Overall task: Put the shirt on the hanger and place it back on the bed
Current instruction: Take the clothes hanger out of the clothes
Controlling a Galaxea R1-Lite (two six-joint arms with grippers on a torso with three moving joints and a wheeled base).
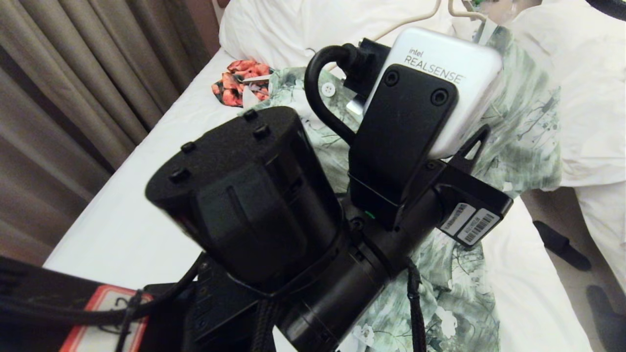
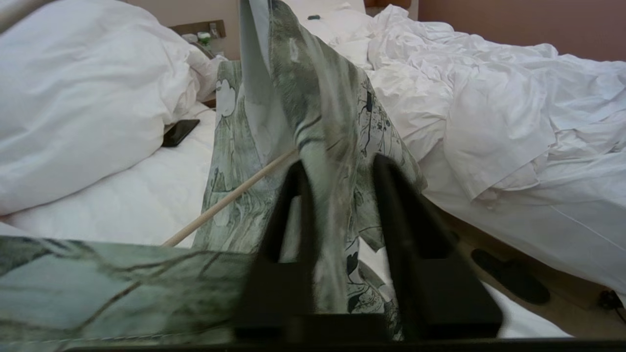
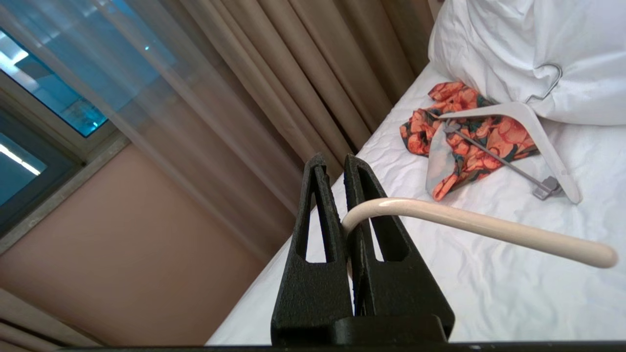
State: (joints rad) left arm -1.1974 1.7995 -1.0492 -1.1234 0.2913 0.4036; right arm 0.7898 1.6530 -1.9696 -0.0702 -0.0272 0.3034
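Observation:
The green leafy shirt (image 1: 518, 122) hangs down over the white bed (image 1: 122, 220), raised at its collar end. The thin cream hanger (image 1: 411, 19) shows at the top of the head view, and its shoulder rod (image 2: 230, 198) runs under the cloth. My right gripper (image 3: 345, 215) is shut on the hanger's curved hook (image 3: 464, 227), held above the sheet. It is out of the head view. My left gripper (image 2: 340, 168) is open, its two fingers standing on either side of a hanging fold of the shirt (image 2: 313, 122). The left wrist camera (image 1: 440, 73) partly hides these fingers in the head view.
An orange-and-black garment (image 3: 469, 137) lies by the pillow (image 3: 513, 44) under a thick white clip hanger (image 3: 533, 127). Curtains (image 1: 73, 73) run along the bed's left. A second bed with a crumpled duvet (image 2: 513, 112) stands to the right. A phone (image 2: 180, 132) lies on the sheet, slippers (image 1: 560, 244) on the floor.

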